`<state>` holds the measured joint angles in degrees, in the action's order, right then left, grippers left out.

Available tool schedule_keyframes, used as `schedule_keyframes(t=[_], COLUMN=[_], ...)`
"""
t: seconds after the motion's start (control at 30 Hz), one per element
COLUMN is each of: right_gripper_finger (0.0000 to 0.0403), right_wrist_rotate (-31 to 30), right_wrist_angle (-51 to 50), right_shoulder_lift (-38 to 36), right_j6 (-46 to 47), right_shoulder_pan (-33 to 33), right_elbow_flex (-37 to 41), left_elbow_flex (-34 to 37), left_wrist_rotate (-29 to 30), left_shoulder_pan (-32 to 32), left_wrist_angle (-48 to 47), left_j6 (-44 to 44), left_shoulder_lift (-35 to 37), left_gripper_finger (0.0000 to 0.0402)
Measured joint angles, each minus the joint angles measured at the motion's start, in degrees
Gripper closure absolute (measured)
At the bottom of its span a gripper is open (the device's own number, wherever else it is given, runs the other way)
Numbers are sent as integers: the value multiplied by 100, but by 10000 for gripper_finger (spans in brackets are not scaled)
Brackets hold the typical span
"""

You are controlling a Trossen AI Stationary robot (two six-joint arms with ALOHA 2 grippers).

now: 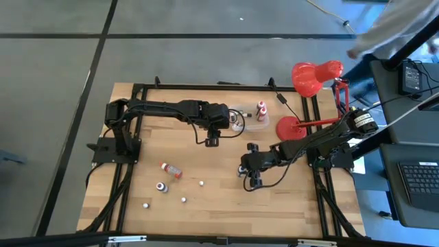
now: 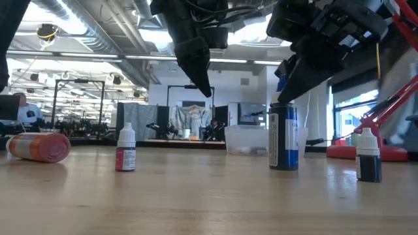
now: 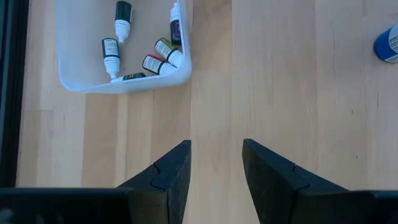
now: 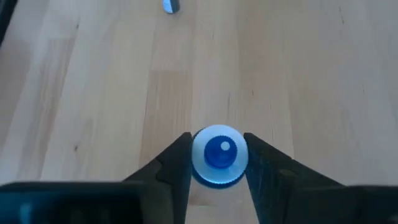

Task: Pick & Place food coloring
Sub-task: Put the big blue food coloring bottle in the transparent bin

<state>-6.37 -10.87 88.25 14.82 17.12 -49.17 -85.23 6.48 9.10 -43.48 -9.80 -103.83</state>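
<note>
A blue food coloring bottle [image 4: 217, 155] stands upright on the wooden table, and my right gripper [image 4: 217, 163] is shut on its top; the low view shows the bottle [image 2: 283, 145] under the dark fingers. My left gripper [image 3: 216, 168] hangs open over bare wood beside the clear tub [image 3: 74, 84], which holds several small bottles. Loose on the table's left half are a red bottle [image 1: 171, 170] lying on its side and a dark one [image 1: 162, 186]. In the low view a small red bottle [image 2: 125, 149] and a dark bottle [image 2: 369, 155] stand upright. My right gripper pinches the blue bottle's capped top [image 4: 198, 158] between its two fingers, one on either side. The fingers slant down at it from the table's right side. The bottle stays upright with its base [image 2: 283, 167] on the table.
A red desk lamp [image 1: 312, 75] stands at the table's far right, its round base [image 1: 291, 128] beside the tub. Small white pieces [image 1: 184, 200] lie near the front left. A person's sleeve [image 1: 391, 31] shows beyond the far right corner.
</note>
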Motion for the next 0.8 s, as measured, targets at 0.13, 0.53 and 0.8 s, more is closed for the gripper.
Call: schedule_keyframes(t=[0.13, 0.53, 0.8], right_gripper_finger=[280, 280, 280], right_wrist_rotate=[-32, -2588, -3652], right_wrist_angle=[-14, -2005, -3048], right_shoulder_lift=[-12, -1043, -1389], right_j6=[457, 2159, 3589], right_shoulder_pan=[-4, -326, -1106], right_elbow_flex=[0, -457, -583], left_elbow_flex=[0, 0, 0], left_wrist_rotate=[2, 4, -2], left_shoulder_pan=[-2, -2, -1], left_wrist_angle=[0, -2, 0], left_j6=[0, -193, -190], left_shoulder_lift=[0, 0, 0], left_gripper_finger=[260, 260, 260])
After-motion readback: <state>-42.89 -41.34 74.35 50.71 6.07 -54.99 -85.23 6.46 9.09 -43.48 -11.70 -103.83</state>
